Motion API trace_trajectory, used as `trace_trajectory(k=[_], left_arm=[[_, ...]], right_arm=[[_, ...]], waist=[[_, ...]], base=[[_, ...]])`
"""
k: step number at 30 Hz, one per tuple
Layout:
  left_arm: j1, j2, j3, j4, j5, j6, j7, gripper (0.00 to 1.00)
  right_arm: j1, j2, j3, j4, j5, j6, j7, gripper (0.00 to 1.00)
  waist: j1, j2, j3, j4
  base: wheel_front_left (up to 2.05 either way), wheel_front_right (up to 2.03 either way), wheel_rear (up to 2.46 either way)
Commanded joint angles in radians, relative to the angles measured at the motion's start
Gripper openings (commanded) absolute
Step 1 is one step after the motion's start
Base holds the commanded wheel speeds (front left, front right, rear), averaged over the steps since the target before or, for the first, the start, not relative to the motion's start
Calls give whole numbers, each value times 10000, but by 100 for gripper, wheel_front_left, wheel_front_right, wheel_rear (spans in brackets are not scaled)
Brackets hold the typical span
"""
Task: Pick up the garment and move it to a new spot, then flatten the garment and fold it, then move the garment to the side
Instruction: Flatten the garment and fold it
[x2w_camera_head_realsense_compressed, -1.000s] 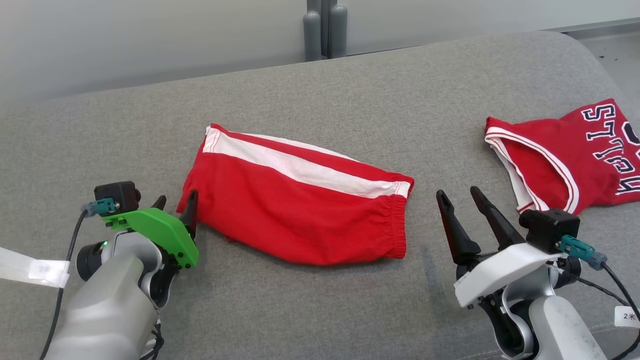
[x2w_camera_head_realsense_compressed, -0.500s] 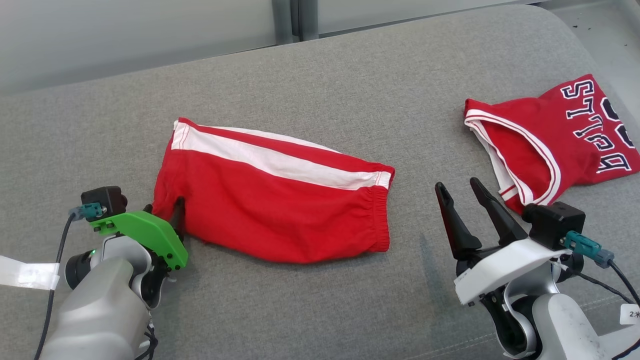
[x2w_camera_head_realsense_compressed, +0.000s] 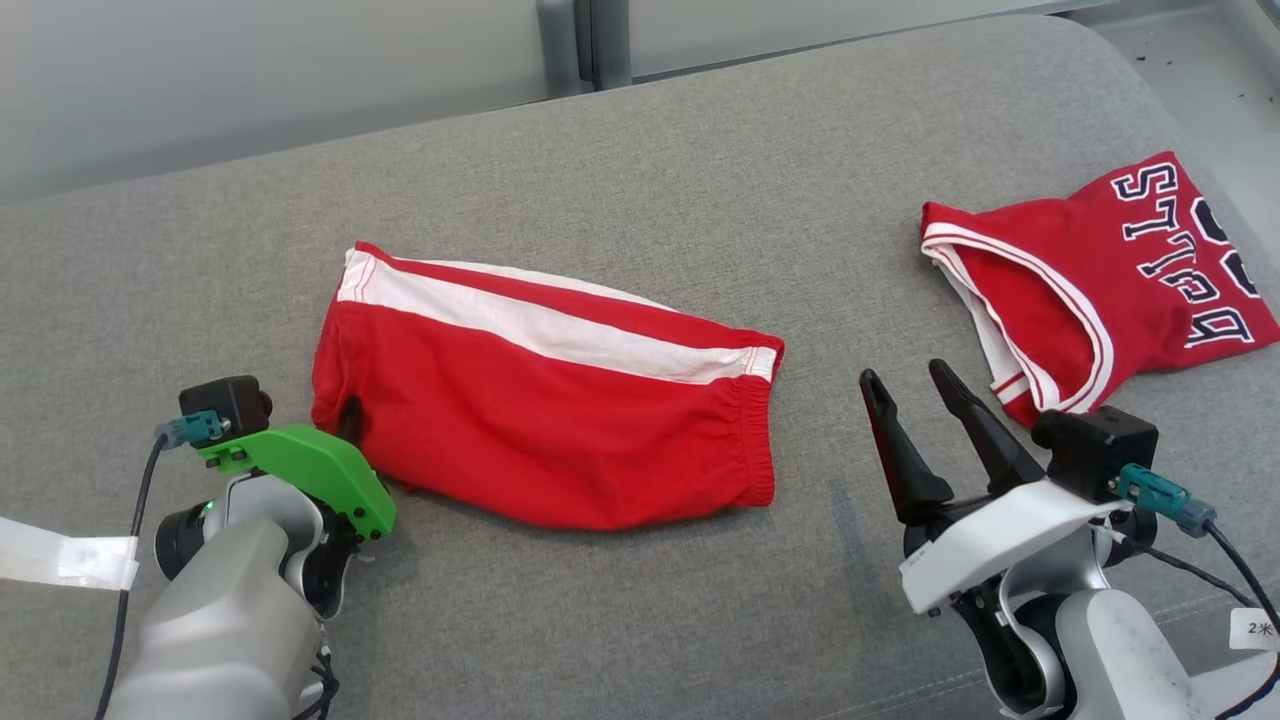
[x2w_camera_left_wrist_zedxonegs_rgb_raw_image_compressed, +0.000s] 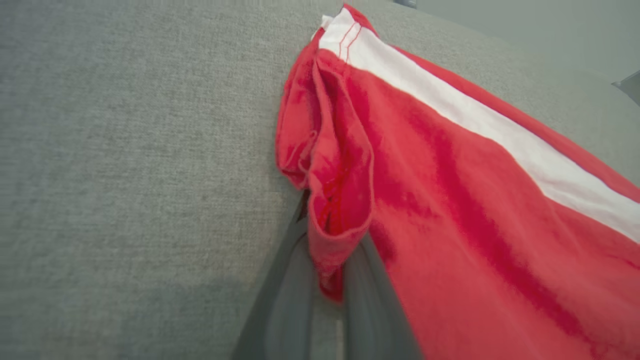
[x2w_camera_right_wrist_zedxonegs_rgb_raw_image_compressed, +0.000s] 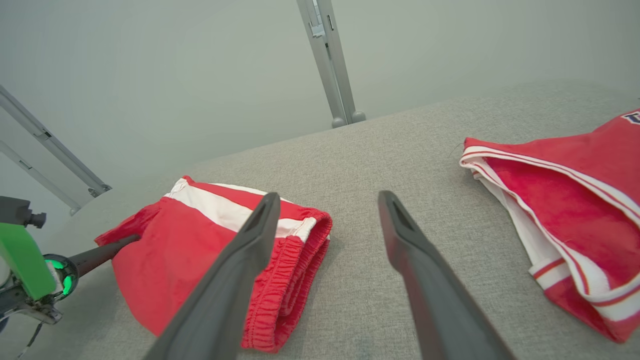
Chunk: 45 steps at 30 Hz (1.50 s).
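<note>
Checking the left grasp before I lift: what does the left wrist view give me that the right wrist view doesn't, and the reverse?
Left wrist view: a close look at a bunched hem of the red shorts, pinched by the left gripper. Right wrist view: the right gripper open over the grey cushion, the red jersey beside it, and the shorts' elastic waistband. Both: the shorts with their white stripe on the cushion.

We see bare grey cushion (x2w_camera_head_realsense_compressed: 850, 280) between the red shorts (x2w_camera_head_realsense_compressed: 545, 410) and the jersey (x2w_camera_head_realsense_compressed: 1090, 280); our right gripper (x2w_camera_head_realsense_compressed: 903, 373) stands at that gap's near end, fingers spread, touching neither. Beyond both garments the cushion lies open. Our left gripper (x2w_camera_head_realsense_compressed: 346, 415) pinches the shorts' left hem, bare cushion on its outer side
</note>
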<state>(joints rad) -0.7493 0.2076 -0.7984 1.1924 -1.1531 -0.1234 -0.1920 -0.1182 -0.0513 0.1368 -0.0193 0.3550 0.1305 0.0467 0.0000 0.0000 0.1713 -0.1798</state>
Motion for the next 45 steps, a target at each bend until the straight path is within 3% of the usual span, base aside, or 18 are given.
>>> trace_trajectory(k=[1, 15, 21, 28, 40, 42, 45], left_arm=[[87, 5, 70, 21, -148, -36, -83, 0], [1007, -344, 1040, -352, -658, -14, -734, 0], [1995, -287, 2226, -1615, -61, 324, -733, 0], [3625, -643, 3529, -3423, 874, 925, -733, 0], [5018, -1109, 4333, -4744, 1575, 1465, -727, 2], [5153, -1043, 4534, -4924, 1806, 1604, -727, 100], [5244, -921, 4702, -5157, 2150, 1739, -726, 100]], right_arm=[[37, -8, 12, 27, -75, 4, -19, 100], [544, -54, -96, 244, 51, 4, -98, 100], [630, -49, -215, 229, 0, 4, -56, 100], [646, -37, -277, 246, -91, 4, 30, 100], [572, -25, -323, 312, -153, 4, 110, 100], [553, -23, -341, 331, -171, 4, 126, 100], [562, -20, -407, 352, -190, 4, 126, 100]], waist=[[0, 0, -51, 34], [0, 0, -944, 985], [0, 0, -1115, 1506], [0, 0, -1146, 1751], [0, 0, -1154, 1713], [0, 0, -1152, 1700], [0, 0, -1156, 1716]], base=[[0, 0, 0], [0, 0, 0], [0, 0, 0], [0, 0, 0], [0, 0, 0], [0, 0, 0], [0, 0, 0]])
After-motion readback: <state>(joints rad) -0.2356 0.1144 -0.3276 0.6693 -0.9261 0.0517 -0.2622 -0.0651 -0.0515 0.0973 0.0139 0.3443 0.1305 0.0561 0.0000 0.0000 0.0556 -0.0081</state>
